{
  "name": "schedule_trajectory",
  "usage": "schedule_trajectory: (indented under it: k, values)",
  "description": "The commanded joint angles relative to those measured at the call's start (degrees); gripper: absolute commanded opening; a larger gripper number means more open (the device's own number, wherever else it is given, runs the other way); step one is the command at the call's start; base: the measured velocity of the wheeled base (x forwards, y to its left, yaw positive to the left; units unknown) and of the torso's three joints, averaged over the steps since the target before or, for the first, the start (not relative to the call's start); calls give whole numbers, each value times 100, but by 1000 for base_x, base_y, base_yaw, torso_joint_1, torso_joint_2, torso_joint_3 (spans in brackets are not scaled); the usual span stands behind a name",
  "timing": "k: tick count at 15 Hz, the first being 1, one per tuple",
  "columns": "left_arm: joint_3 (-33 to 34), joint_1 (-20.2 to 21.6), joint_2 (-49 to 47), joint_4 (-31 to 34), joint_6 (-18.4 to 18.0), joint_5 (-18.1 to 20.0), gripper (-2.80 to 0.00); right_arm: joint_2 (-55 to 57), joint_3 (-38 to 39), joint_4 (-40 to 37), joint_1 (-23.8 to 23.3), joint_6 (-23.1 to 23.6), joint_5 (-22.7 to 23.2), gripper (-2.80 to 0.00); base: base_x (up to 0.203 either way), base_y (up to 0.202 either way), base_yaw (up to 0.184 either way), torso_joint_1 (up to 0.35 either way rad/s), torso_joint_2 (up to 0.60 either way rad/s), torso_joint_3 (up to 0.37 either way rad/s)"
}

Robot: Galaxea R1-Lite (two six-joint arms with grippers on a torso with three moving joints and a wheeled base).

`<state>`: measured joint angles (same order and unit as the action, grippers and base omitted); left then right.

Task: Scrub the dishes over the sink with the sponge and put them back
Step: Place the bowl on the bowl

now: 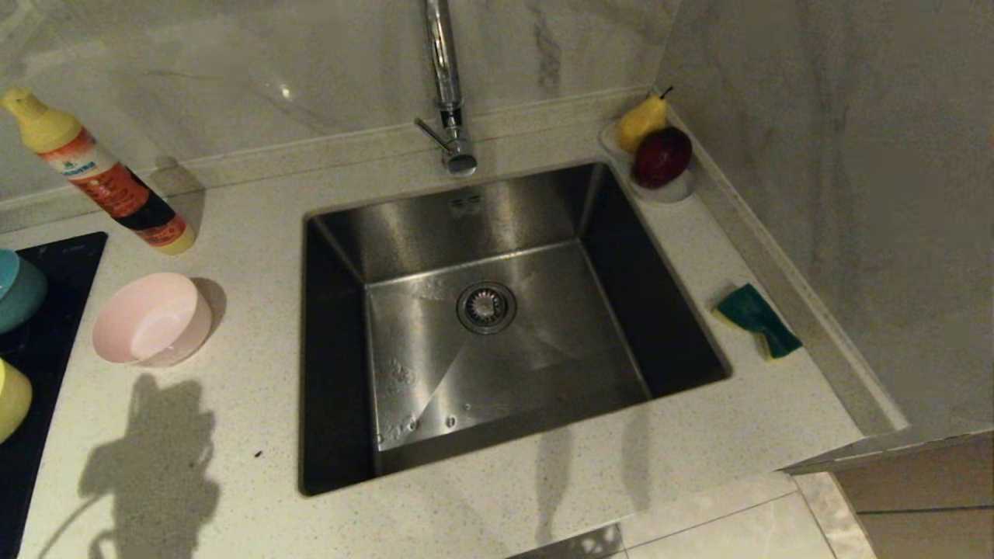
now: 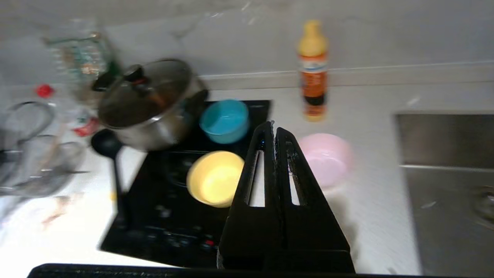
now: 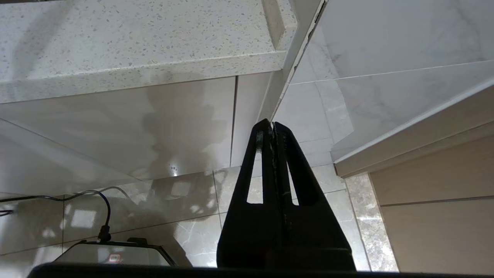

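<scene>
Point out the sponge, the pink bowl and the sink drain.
sponge (image 1: 757, 318), head view, on its dark green scouring face.
pink bowl (image 1: 147, 322), head view, on the inside of the bowl.
sink drain (image 1: 486, 307), head view, on the middle of the round strainer.

a detergent bottle (image 1: 101, 175) with a yellow cap and orange label stands upright on the speckled countertop (image 1: 233, 435), near the back wall. a black induction hob (image 2: 154, 216) sits at the counter's left, carrying a steel pot (image 2: 154, 112) under a glass lid (image 2: 144, 90). a black ladle (image 2: 110, 154) rests beside the pot, its handle across the hob's edge. in the far right corner a small white dish (image 1: 668, 190) holds a yellow pear (image 1: 641, 120) and a dark red apple (image 1: 662, 155), touching each other.
</scene>
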<state>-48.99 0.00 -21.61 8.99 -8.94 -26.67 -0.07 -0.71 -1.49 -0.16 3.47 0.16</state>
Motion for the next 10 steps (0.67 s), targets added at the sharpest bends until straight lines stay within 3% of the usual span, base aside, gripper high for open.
schedule_trajectory:
  k: [1, 4, 7, 9, 10]
  values:
    - [-819, 5, -1779, 131, -49, -331, -280, -1, 0, -1, 5, 4, 2, -280, 0, 0, 0, 0, 0, 0]
    - [-1718, 90, -3317, 536, -65, -727, -280, -1, 0, -1, -2, 4, 2, -280, 0, 0, 0, 0, 0, 0]
    - [-2392, 569, -4392, 823, -84, -862, -280, -1, 0, -1, -2, 4, 2, -280, 0, 0, 0, 0, 0, 0]
    - [-2658, 1152, -4985, 871, -87, -747, -280, -1, 0, -1, -2, 4, 2, -280, 0, 0, 0, 0, 0, 0]
    - [-2760, 1477, -5171, 874, -85, -507, -280, -1, 0, -1, 7, 4, 2, -280, 0, 0, 0, 0, 0, 0]
